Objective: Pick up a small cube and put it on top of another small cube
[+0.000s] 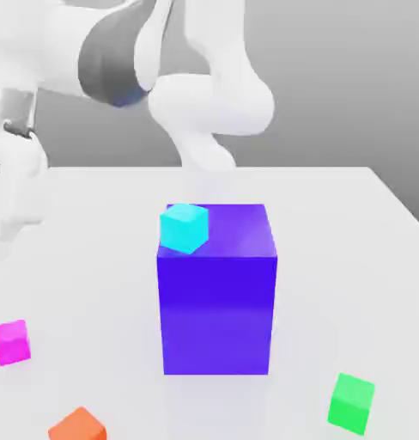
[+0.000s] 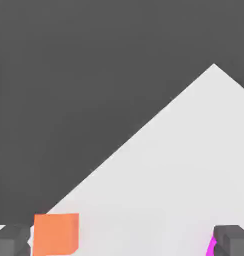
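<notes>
The small cube (image 1: 12,341), bright magenta-pink, lies on the white table near the exterior view's left edge. In the hand view a sliver of this small cube (image 2: 211,246) peeks out beside one fingertip. My gripper (image 2: 123,243) is open, its two dark fingertips (image 2: 12,241) far apart. The white hand (image 1: 15,180) hangs at the exterior view's left, well above the magenta cube. A cyan cube (image 1: 184,228) rests on a top corner of the big blue-purple block (image 1: 216,301).
An orange cube (image 1: 77,424) lies at the front of the table; this orange cube (image 2: 56,234) shows close to the other fingertip in the hand view. A green cube (image 1: 351,402) sits at the front right. The tall block stands mid-table. The table's corner (image 2: 214,67) borders dark floor.
</notes>
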Available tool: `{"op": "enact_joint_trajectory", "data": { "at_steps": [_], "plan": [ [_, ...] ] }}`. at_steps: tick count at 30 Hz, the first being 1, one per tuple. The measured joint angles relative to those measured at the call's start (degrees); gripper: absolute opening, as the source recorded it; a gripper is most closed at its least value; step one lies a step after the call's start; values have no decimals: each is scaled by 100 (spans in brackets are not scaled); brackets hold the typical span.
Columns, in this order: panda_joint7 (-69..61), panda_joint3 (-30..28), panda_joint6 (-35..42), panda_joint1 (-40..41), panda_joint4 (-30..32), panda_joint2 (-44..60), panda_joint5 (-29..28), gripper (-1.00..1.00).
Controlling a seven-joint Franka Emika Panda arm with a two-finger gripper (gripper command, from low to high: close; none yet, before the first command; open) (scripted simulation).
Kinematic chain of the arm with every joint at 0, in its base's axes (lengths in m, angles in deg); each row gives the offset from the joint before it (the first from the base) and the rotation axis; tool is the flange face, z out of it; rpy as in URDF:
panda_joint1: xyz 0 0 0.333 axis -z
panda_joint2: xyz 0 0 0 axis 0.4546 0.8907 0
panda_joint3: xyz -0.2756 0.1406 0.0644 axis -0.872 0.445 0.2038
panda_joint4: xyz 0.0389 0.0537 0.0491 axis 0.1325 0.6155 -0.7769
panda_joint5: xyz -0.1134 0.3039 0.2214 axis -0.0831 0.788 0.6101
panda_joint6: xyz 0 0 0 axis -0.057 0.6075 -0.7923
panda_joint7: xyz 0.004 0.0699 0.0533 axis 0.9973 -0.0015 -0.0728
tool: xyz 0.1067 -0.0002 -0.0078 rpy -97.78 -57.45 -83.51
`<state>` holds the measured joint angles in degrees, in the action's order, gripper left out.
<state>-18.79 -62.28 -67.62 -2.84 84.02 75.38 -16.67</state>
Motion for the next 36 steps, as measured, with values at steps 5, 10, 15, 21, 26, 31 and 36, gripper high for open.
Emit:
{"op": "enact_joint_trajectory", "data": {
  "at_steps": [5, 10, 15, 21, 26, 31, 36],
  "plan": [
    [-83, -123, -463, 545, 225, 1042, 657, 0],
    [-399, 112, -1072, 1013, 235, 2081, 1387, 0],
    [-546, 343, -1514, 1212, 122, 2649, 1583, -100],
    [-499, 324, -1419, 1208, 150, 2524, 1525, -100],
    [-139, 102, -810, 976, 296, 1740, 1185, -100],
    [284, 549, -720, 140, 58, 1629, 757, -100],
    [717, 1131, -561, -762, -297, 1597, 377, -100]
  ]
}}
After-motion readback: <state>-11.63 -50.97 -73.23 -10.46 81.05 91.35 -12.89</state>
